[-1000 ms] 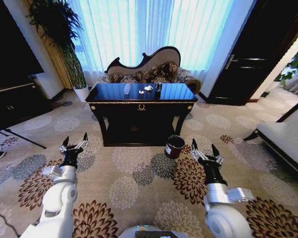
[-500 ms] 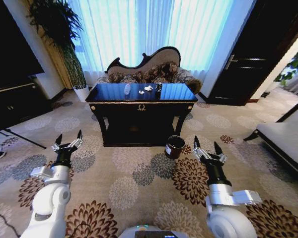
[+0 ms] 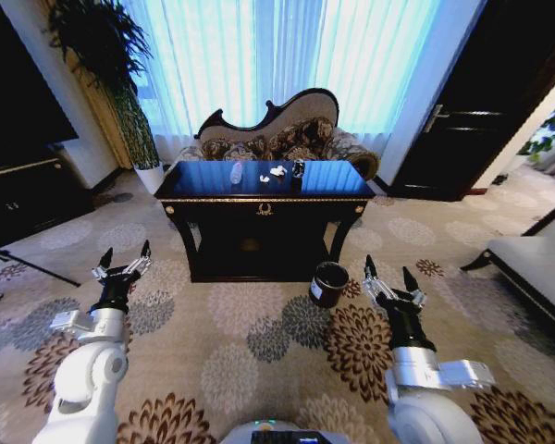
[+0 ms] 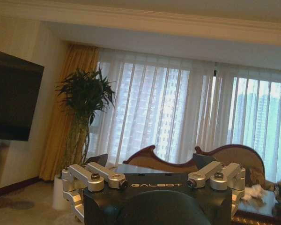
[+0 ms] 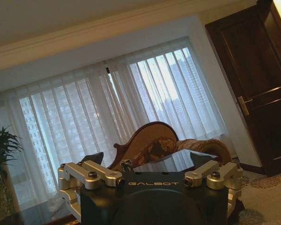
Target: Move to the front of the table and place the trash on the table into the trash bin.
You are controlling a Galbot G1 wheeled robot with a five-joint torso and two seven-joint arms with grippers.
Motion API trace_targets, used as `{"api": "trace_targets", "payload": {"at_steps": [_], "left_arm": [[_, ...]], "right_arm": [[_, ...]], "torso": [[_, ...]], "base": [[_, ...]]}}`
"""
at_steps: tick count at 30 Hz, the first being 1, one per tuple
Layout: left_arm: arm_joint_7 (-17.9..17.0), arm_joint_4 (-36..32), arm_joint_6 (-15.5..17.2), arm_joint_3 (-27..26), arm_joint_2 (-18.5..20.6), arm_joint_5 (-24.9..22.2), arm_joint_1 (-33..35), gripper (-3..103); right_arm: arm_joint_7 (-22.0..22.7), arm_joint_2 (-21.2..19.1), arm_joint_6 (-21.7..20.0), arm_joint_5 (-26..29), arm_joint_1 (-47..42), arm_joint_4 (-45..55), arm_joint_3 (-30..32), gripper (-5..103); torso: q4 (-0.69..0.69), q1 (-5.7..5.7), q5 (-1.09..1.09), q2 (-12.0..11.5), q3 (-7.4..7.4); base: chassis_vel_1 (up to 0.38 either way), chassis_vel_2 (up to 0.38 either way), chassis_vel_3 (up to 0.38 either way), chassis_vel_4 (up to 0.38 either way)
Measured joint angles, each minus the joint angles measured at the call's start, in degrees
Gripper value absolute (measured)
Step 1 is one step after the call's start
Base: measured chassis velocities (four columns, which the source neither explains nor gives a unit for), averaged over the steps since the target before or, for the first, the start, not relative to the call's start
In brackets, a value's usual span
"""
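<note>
Floral carpet separates the robot from the table (image 3: 264, 196), so nothing is binned yet. On the table lie the trash (image 3: 276, 171) items; the trash bin (image 3: 329, 283) stands by its front right leg. Well short of the table, left gripper (image 3: 122, 262) and right gripper (image 3: 388, 275) hover, fingers apart, empty.

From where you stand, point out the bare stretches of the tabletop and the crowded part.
The table is bare at both ends: left of the bottle, and right of the can. The middle back is crowded, with the bottle, paper wads and can close together. The front edge strip is also free.
</note>
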Motion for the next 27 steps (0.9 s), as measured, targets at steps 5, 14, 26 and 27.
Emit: {"api": "trace_targets", "payload": {"at_steps": [5, 14, 26, 27], "left_arm": [[0.08, -0.66, -0.25, -1.04, 0.19, -0.23, 0.55, 100], [0.30, -1.23, -0.54, -1.50, 0.25, -0.25, 0.42, 100], [0.30, -1.34, -0.59, -1.64, 0.53, -0.77, 0.22, 100], [0.30, -1.35, -0.62, -1.59, 0.51, -0.78, 0.23, 100]], "right_arm": [[0.09, -0.13, -0.02, 0.15, 0.64, 0.00, 0.30, 100], [0.11, -0.61, 0.38, 0.94, 0.94, -0.02, 1.87, 100], [0.16, -0.40, 0.74, 0.78, 1.32, -0.07, 1.36, 100], [0.27, -0.37, 0.83, 0.72, 1.40, -0.07, 1.25, 100]], "torso": [[0.01, 0.00, 0.01, 0.00, 0.00], [0.00, -0.04, -0.01, 0.01, -0.03], [-0.01, -0.02, -0.03, 0.01, -0.01], [0.00, -0.01, -0.01, 0.01, -0.01]], "base": [[-0.328, 0.326, 0.330, -0.330], [-0.343, 0.364, 0.356, -0.370], [-0.341, 0.343, 0.343, -0.342], [-0.355, 0.382, 0.365, -0.381]]}}
